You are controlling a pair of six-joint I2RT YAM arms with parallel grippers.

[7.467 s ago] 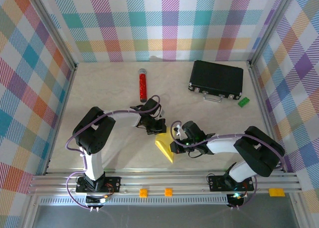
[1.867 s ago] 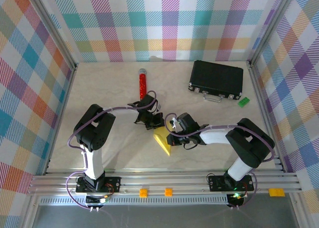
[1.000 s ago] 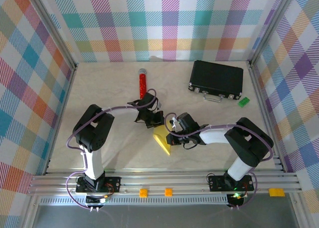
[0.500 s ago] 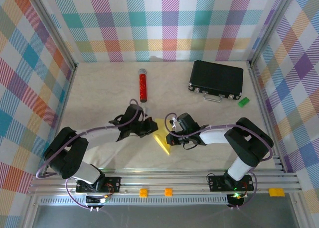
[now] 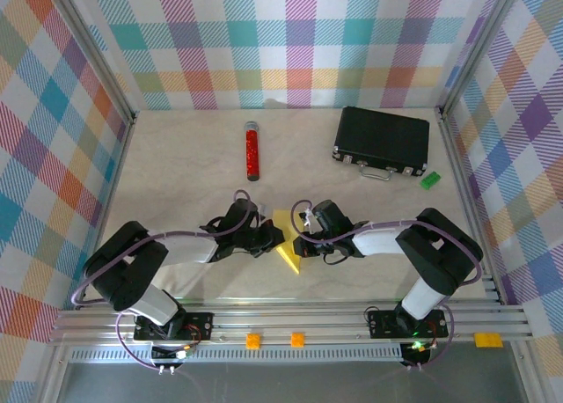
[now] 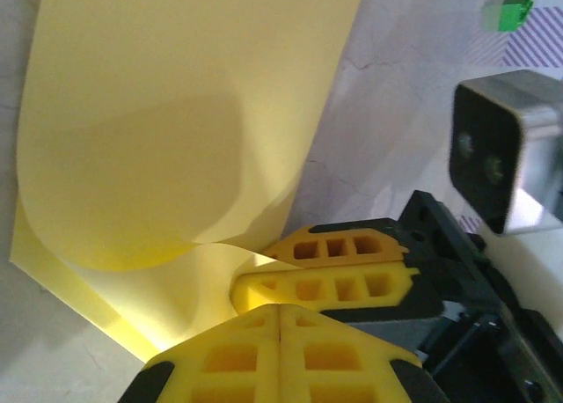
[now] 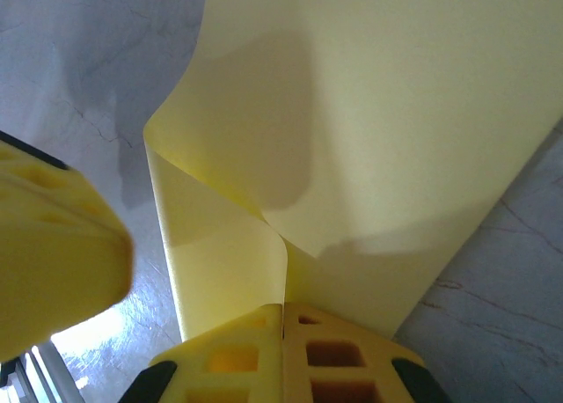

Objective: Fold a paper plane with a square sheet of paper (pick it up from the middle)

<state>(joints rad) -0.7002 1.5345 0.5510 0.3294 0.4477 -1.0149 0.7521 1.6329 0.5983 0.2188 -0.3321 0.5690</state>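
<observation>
The square sheet of paper [image 5: 290, 258] is yellow and lies folded into a wedge on the table in front of the arm bases. One layer curls up from it [image 6: 176, 113]. My right gripper [image 5: 297, 240] is shut on the sheet, and a raised fold runs into the seam of its jaws [image 7: 283, 308]. My left gripper [image 5: 271, 238] sits at the sheet's left edge, tip to tip with the right gripper [image 6: 251, 267]. Its jaws [image 6: 280, 308] are shut flush, with no paper seen between them. A finished paper plane is out of view.
A red cylinder [image 5: 252, 152] lies at the back centre. A black case [image 5: 382, 139] sits at the back right with a small green block [image 5: 429, 180] beside it. Checked walls close in the table on three sides.
The left arm has lifted its gripper a little and turned it by the sheet's left edge, staying shut. The right gripper has kept its hold and moved a little toward the back.
</observation>
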